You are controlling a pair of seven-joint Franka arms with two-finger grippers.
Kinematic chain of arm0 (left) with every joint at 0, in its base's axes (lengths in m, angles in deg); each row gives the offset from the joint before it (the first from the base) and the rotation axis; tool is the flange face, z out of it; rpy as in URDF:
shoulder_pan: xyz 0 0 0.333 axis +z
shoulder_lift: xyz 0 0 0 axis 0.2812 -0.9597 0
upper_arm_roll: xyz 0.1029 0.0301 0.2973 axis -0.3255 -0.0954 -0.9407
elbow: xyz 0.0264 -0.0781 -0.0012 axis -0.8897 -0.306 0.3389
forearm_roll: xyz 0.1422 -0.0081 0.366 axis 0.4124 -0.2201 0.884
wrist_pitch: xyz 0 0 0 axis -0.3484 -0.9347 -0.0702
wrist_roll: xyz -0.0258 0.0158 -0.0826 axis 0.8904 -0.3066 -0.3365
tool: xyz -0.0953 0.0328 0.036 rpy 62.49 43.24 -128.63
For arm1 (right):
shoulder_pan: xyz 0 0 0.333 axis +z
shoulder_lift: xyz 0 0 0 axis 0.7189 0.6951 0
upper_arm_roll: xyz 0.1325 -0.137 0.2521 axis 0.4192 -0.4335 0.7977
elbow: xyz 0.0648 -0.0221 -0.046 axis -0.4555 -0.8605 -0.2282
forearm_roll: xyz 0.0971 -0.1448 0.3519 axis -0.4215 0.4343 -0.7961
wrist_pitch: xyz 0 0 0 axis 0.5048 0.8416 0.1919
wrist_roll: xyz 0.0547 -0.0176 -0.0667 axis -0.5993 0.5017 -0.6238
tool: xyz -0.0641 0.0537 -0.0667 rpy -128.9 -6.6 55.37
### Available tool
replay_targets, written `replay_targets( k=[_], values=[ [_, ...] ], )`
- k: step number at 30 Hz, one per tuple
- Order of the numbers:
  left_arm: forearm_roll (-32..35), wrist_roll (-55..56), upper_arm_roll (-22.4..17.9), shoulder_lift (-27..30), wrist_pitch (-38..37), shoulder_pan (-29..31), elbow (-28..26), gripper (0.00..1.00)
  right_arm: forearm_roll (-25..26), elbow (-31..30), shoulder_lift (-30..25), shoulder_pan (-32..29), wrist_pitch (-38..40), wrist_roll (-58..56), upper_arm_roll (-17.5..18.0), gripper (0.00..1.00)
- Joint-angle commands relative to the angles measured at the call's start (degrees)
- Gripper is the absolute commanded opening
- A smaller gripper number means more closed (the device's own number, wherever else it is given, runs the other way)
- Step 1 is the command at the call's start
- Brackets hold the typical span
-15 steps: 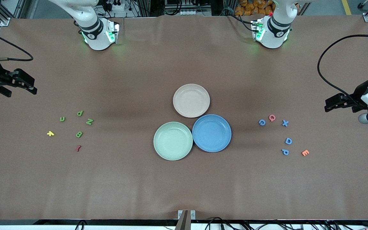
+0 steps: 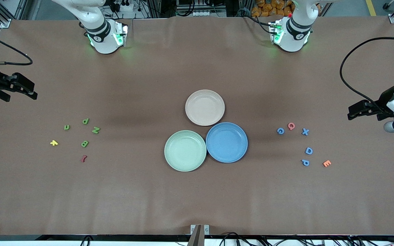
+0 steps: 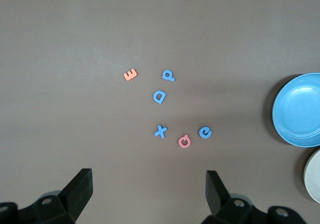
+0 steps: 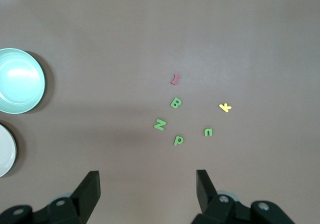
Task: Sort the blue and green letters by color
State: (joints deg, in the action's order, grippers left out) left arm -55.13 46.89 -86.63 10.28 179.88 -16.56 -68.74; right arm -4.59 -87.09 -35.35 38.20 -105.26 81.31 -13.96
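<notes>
Brown table [image 2: 197,198] | green letters [image 2: 84,143] lie near right arm's end, blue letters [image 2: 309,150] near left arm's; none plated | left hand [image 2: 357,112] and right hand [image 2: 21,89] both open, empty, hovering over table edges | letters likely light, stiff; pinch across flat sides.

Four blue letters [image 2: 305,150], four green letters [image 2: 85,143], blue plate [image 2: 226,142], pale green plate [image 2: 185,150], beige plate [image 2: 205,107], brown table [image 2: 197,191]

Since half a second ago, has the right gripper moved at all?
Yes. The right gripper has drifted slightly toward the robots' bases and the table edge, away from the green letters, jaws open.
</notes>
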Motion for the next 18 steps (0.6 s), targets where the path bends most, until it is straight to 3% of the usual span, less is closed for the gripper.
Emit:
replay_targets(
  k=[1, 7, 18],
  values=[
    [1.5, 1.1, 0.0, 0.0, 0.2, -0.4, 0.5, 1.0, -0.3, 0.9, -0.2, 0.6, 1.1, 0.9, -0.5, 0.86],
    [1.6, 1.2, 0.1, -0.6, 0.8, -0.4, 0.4, 1.0, -0.4, 0.5, -0.2, 0.6, 1.5, 0.8, -0.5, 0.86],
    [1.2, 1.2, 0.1, -5.7, 8.8, -0.3, 0.1, 1.0, -0.3, 0.3, -0.2, 1.6, 1.7, 0.9, -1.4, 0.87]
  ],
)
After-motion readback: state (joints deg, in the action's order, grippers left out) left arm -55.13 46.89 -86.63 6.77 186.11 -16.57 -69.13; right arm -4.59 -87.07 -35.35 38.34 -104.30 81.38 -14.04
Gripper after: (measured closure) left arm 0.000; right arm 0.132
